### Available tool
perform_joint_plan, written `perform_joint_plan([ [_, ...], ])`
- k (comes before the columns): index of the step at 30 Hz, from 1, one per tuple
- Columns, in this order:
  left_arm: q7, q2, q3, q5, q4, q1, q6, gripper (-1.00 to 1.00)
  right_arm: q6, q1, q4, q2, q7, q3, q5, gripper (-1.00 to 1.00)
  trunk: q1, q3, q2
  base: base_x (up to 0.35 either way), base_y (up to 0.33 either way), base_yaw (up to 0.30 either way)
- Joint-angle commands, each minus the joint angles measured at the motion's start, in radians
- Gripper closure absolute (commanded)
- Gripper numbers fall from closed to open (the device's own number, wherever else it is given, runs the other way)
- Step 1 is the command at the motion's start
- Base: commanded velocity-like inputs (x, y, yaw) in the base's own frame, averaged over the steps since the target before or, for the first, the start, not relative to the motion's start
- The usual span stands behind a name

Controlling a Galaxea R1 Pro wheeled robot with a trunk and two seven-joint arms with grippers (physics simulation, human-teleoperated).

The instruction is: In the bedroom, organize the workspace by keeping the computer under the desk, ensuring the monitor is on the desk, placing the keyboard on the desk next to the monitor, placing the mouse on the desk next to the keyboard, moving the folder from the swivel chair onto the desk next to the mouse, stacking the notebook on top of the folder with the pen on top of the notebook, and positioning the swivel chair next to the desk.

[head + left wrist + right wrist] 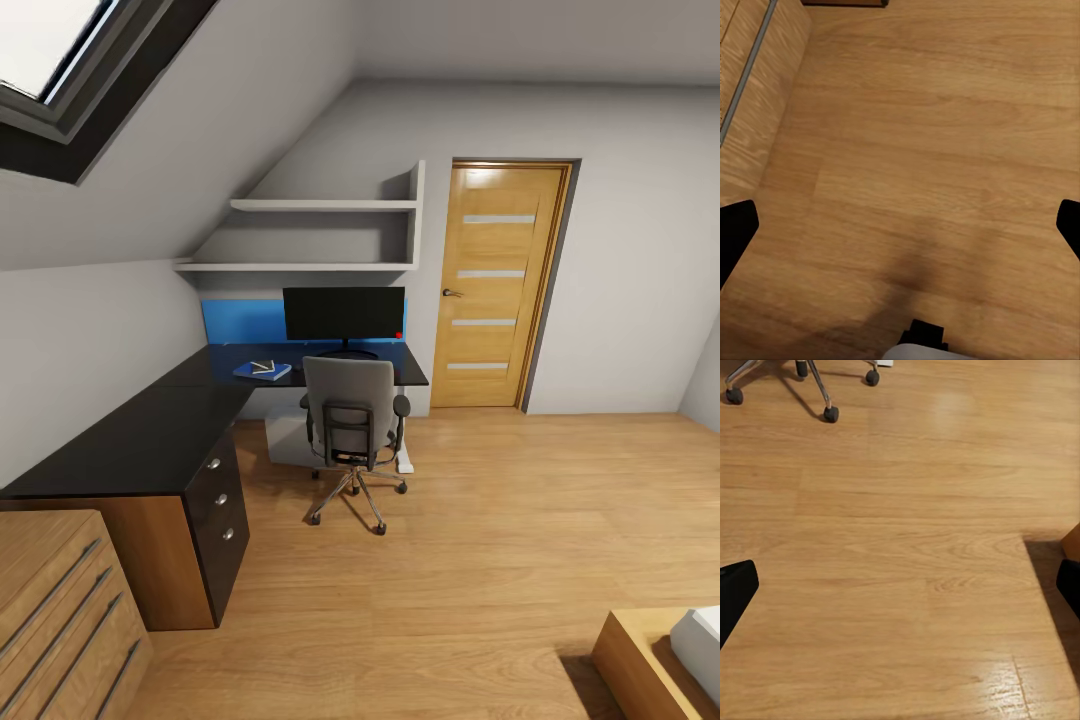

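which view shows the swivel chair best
The head view: the whole swivel chair shows from behind, grey back, armrests and chrome base, pushed up to the desk. The right wrist view catches just some of its castors and legs on the floor. The left wrist view looks at floorboards.

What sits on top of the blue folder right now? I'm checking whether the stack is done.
On the folder on the desk lies a small grey notebook. Whether a pen rests on it is too small to tell.
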Motion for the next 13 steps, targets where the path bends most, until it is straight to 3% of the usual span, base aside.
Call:
perform_joint_plan([
  [1,0.009,0.0,-0.008,0.001,0.0,0.0,0.0,-1.0,-0.002,-0.001,0.002,0.0,-0.008,0.008,0.0,-1.0,0.0,-0.001,-0.001,0.0,0.0,0.0],
  [13,0.009,0.0,-0.008,0.001,0.0,-0.001,0.0,-1.0,-0.002,-0.001,0.002,0.0,-0.008,0.008,0.0,-1.0,0.0,-0.001,-0.001,0.0,0.0,0.0],
])
